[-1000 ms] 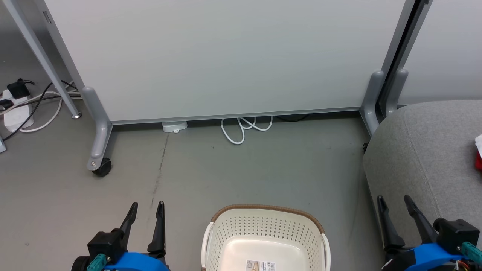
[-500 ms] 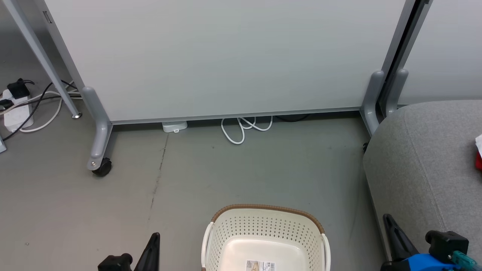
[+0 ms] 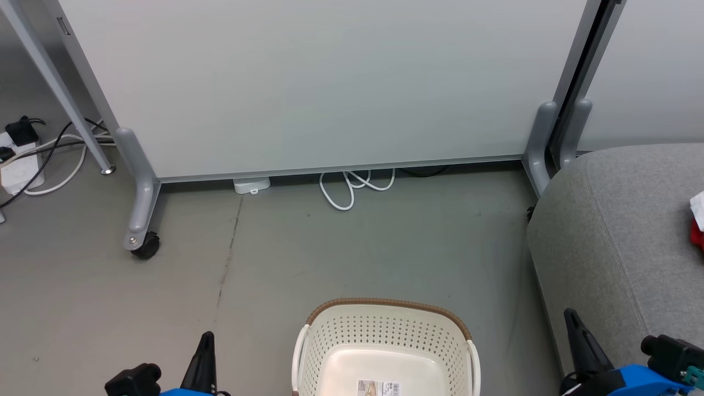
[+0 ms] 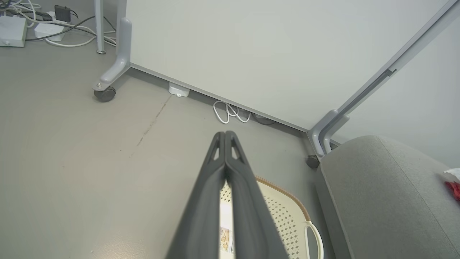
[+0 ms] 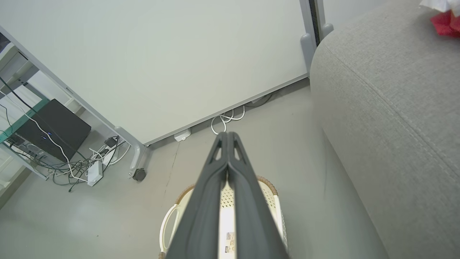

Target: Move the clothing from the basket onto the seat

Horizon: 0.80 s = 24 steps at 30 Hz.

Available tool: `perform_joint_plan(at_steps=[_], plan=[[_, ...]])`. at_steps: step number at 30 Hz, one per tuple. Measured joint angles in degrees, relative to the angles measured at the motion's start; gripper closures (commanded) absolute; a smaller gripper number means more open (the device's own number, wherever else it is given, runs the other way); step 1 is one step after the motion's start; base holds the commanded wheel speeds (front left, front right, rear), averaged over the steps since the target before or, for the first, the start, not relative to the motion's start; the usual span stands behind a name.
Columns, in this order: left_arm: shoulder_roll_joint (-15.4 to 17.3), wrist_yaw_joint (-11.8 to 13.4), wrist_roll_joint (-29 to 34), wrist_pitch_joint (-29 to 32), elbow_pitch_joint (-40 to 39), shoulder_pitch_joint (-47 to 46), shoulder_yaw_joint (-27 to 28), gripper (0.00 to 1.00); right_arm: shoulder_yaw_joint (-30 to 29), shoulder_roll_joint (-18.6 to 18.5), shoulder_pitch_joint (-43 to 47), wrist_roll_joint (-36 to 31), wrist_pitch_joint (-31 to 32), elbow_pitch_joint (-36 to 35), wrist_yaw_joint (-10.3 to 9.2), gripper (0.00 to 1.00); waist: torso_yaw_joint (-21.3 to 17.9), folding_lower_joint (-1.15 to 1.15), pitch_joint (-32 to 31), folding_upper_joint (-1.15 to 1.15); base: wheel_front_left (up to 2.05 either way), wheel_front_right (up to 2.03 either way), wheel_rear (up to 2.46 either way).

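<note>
The cream basket [image 3: 385, 330] with its brown rim stands on the floor at the bottom centre, holding nothing but a label on its bottom. The grey seat [image 3: 616, 231] rises at the right, and a bit of red and white clothing [image 3: 698, 223] lies on it at the far right edge. Low at the basket's left, my left gripper [image 3: 207, 336] is shut and empty. My right gripper [image 3: 571, 316], also shut and empty, sits beside the seat's front corner. In the wrist views, the left gripper [image 4: 225, 135] and right gripper [image 5: 227, 135] have their fingers pressed together above the basket [image 4: 287, 212] [image 5: 267, 183].
A white partition panel [image 3: 330, 82] on grey feet with a black castor [image 3: 146, 245] stands across the floor behind the basket. A white cable loop [image 3: 352, 190] lies under it. Power strips and cords [image 3: 25, 159] are at the far left. A black box [image 5: 54, 129] sits on a shelf.
Both grippers have shut and dropped lower in the head view. The head view itself has shifted slightly; the basket, seat and clothing have stayed put.
</note>
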Motion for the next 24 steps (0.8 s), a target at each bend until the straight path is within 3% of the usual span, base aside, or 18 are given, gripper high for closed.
perform_joint_plan(at_steps=[24], plan=[[-0.69, 0.01, -18.95, 5.33, -3.59, -2.20, 4.41, 1.00, -0.48, -0.03, -2.40, 20.34, 2.48, 0.26, 0.00, 1.00, -1.08, 0.00, 0.13, 0.00, 0.00, 0.00, 0.00]])
